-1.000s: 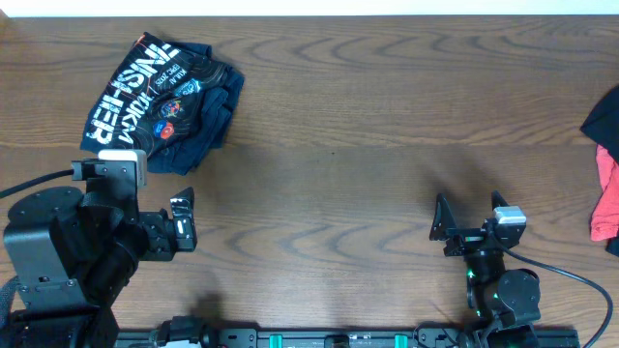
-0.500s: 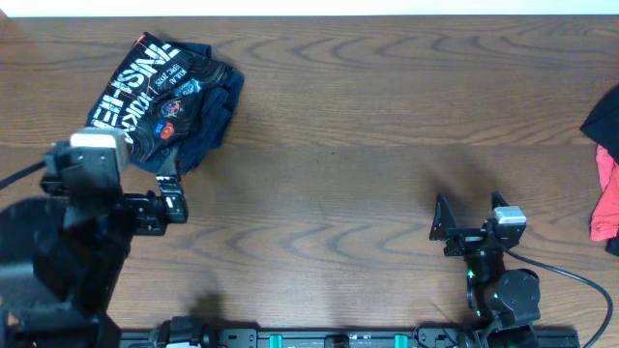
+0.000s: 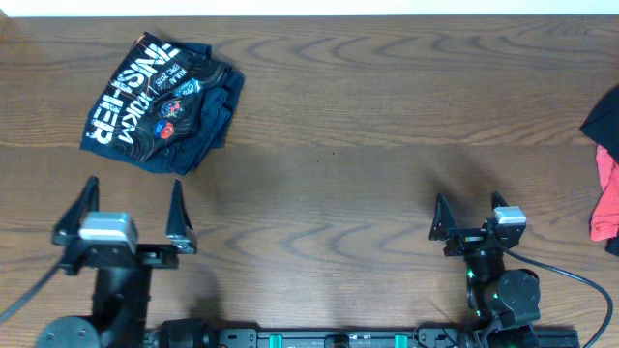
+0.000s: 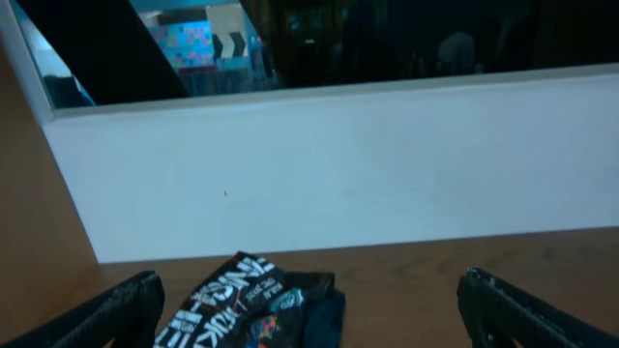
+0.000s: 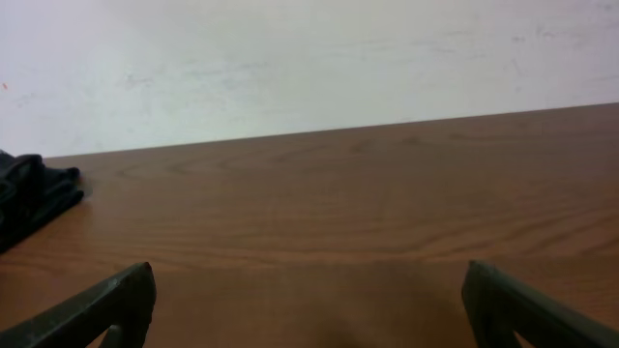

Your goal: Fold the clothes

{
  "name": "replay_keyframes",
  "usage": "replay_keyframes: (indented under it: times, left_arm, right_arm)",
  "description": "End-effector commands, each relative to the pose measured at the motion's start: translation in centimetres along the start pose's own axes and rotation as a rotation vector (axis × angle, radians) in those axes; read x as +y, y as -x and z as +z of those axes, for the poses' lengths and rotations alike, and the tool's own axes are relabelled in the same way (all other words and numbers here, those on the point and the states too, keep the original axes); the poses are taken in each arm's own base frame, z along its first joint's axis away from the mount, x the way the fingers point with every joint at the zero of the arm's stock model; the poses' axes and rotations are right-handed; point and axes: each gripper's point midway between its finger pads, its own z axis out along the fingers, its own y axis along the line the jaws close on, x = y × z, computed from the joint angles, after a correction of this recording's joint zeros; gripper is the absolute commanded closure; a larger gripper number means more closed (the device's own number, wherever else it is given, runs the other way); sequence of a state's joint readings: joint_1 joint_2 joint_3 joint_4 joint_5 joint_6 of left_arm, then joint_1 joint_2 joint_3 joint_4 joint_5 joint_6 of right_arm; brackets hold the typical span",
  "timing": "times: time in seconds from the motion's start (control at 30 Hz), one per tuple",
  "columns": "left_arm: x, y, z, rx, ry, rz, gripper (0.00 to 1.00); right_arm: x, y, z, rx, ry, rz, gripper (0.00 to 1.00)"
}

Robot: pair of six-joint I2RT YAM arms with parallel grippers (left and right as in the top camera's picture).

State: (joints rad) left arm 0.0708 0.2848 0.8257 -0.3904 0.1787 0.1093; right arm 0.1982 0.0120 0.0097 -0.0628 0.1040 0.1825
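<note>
The jersey (image 3: pixel 162 101) lies bunched in a compact heap at the far left of the tabletop (image 3: pixel 329 145), white lettering up, just ahead of my left hand (image 3: pixel 133 186). That hand and my right hand (image 3: pixel 469 201) are both spread wide and empty. I judge the cloth light, limp and a little slick. I'd pinch a hem or sleeve edge rather than the thick middle, where the layers may slide apart.

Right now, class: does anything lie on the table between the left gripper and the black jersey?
No. Only bare table lies between the open left gripper and the black jersey; nothing visible blocks the path.
</note>
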Motion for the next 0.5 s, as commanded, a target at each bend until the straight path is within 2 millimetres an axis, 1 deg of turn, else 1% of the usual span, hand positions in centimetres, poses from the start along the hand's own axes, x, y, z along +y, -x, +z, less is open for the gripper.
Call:
replay_keyframes:
  times: [0.0,0.1,0.2,0.27,0.47]
  left_arm:
    - [-0.1,-2.5,-0.4,-0.031,0.005,0.013,0.02]
    - [-0.3,-4.8,-0.5,-0.043,0.003,0.015,0.02]
    - [-0.3,-7.5,-0.2,-0.028,0.002,0.012,0.02]
    - [-0.5,-9.2,0.3,-0.021,-0.006,0.009,0.02]
    - [-0.8,-13.1,2.3,-0.009,-0.024,0.007,0.02]
  right_arm:
    - [-0.1,-0.1,0.0,-0.002,0.0,0.015,0.01]
    - [-0.1,-0.1,0.0,-0.002,0.0,0.015,0.01]
    - [-0.1,-0.1,0.0,-0.002,0.0,0.015,0.01]
    - [-0.1,-0.1,0.0,-0.002,0.0,0.015,0.01]
    - [-0.1,-0.1,0.0,-0.002,0.0,0.015,0.01]
